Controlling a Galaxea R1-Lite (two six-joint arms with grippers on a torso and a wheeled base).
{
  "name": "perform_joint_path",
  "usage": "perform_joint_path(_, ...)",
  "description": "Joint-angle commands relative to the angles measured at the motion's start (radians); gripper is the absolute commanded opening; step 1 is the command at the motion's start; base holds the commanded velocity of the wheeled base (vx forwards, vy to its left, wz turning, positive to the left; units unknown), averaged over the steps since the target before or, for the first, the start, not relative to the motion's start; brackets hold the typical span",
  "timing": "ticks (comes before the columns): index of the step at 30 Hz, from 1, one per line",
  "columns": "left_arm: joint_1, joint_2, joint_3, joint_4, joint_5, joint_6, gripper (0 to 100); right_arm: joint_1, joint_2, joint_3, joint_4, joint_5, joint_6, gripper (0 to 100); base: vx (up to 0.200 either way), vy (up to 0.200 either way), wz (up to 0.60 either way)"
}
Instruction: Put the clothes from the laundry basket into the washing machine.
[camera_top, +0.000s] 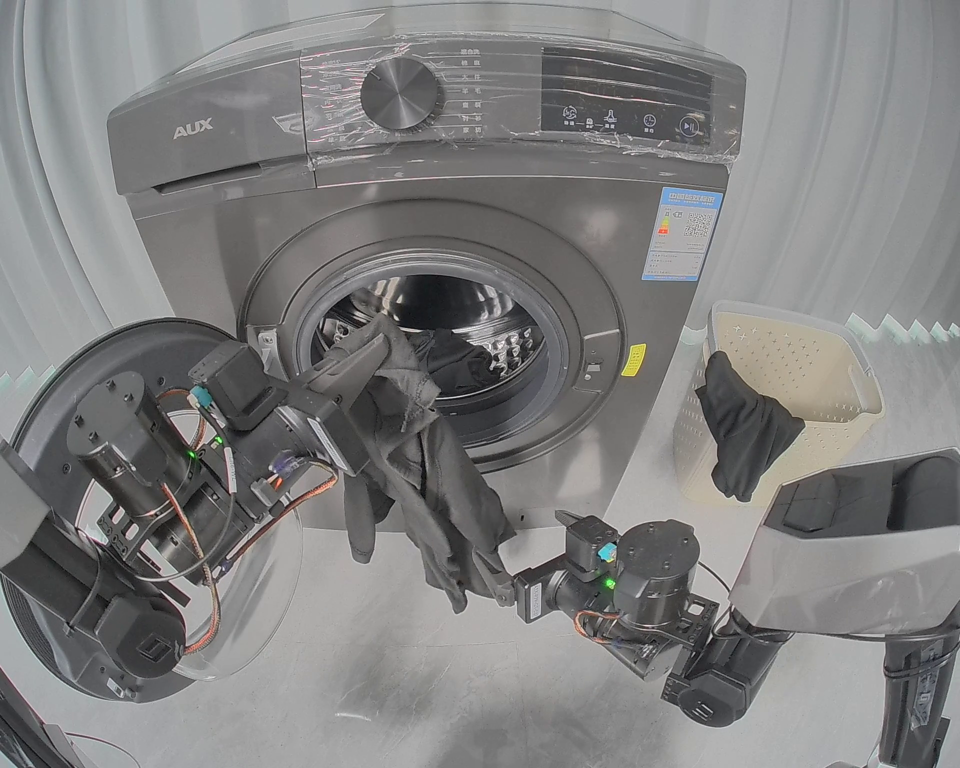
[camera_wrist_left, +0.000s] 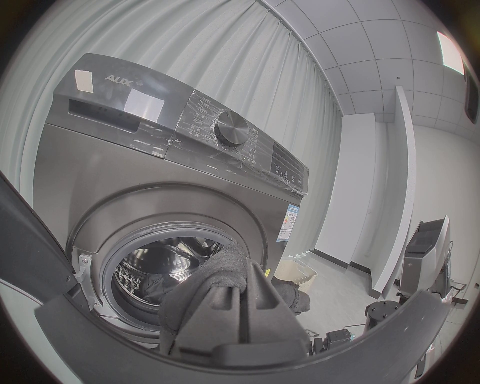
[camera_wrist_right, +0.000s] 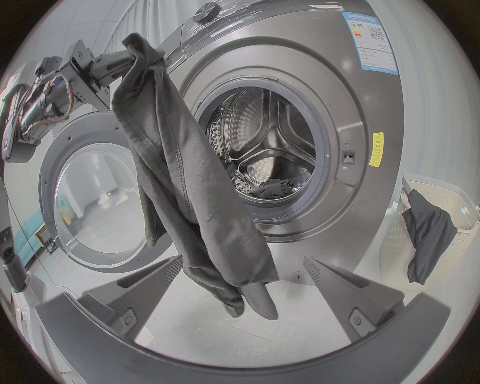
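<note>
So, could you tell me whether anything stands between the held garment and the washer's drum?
Nothing visible does. The door is swung wide open, and the garment in the left gripper hangs just before the drum mouth.

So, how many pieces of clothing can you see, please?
3: grey garment hanging from the left gripper, dark garment inside the drum, black garment over the laundry basket rim. More may be hidden.

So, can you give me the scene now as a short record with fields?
left gripper: shut on grey garment, at the opening of the washing machine
grey garment: hangs down before the opening
right gripper: open, low, near the garment's lower end
door: open
drum: one dark piece inside
laundry basket: black cloth draped over its rim
</note>
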Motion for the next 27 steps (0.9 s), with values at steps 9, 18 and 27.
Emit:
perform_joint_path(9, 0.000, 0.007, 0.000, -0.001, 0.000, -0.001, 0, 0.015, 0.075, -0.034, 0.015, -0.010, -0.004, 100, 0.000, 0.000, 0.00)
perform_joint_path(18, 0.000, 0.009, 0.000, -0.001, 0.000, -0.001, 0, 0.038, 0.116, -0.082, 0.015, -0.014, -0.004, 100, 0.000, 0.000, 0.00)
perform_joint_path(27, -0.002, 0.007, 0.000, -0.001, 0.000, -0.001, 0, 0.019, 0.173, -0.150, 0.016, -0.014, -0.010, 100, 0.000, 0.000, 0.00)
